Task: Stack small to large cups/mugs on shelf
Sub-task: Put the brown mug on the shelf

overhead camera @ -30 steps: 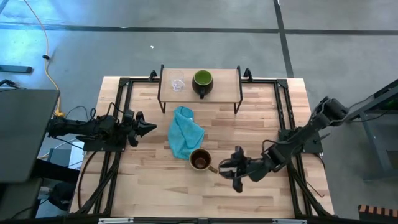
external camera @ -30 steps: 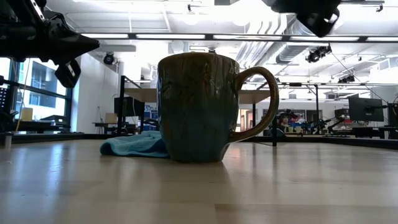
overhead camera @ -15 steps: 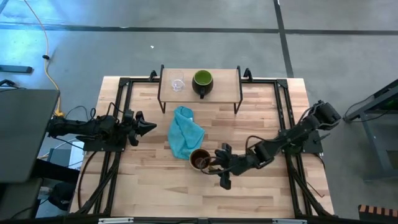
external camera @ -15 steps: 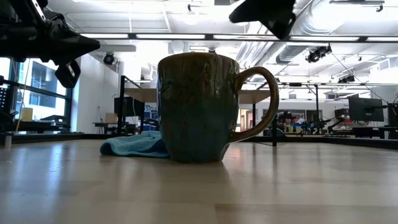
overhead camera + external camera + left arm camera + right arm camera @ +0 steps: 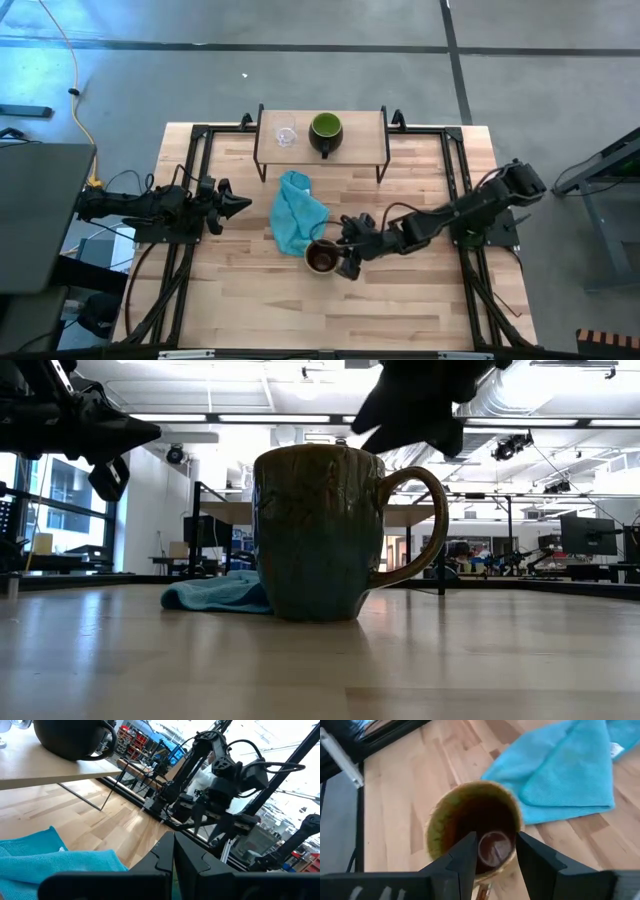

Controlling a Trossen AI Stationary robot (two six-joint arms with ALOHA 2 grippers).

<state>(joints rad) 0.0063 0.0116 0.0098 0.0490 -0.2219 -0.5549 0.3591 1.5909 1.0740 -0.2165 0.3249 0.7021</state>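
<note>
Up close, the olive-tan mug (image 5: 318, 532) stands upright on the table (image 5: 420, 310), near the front, its handle pointing to the robot's right. Its brown inside shows from above (image 5: 321, 258). The right gripper (image 5: 348, 248) hovers over the mug's handle side, just off the rim, and its fingers (image 5: 461, 862) are spread apart with nothing between them; in the right wrist view the mug's mouth (image 5: 472, 827) lies straight ahead between the two fingers. Whether a finger touches the mug cannot be told.

Just behind the mug, and touching or nearly touching it, lies a crumpled teal-blue cloth (image 5: 295, 211), running back toward the middle of the table.

Off at the table's left side, the left gripper (image 5: 236, 203) waits in the air with its fingers pressed together, holding nothing, pointed toward the cloth.

At the far edge stands the shelf (image 5: 365, 128), a small light-wood board on thin black legs. On it sit the tiny clear glass cup (image 5: 287, 135) toward the left and the dark mug with green inside (image 5: 326, 130) near the middle, a little apart.
</note>
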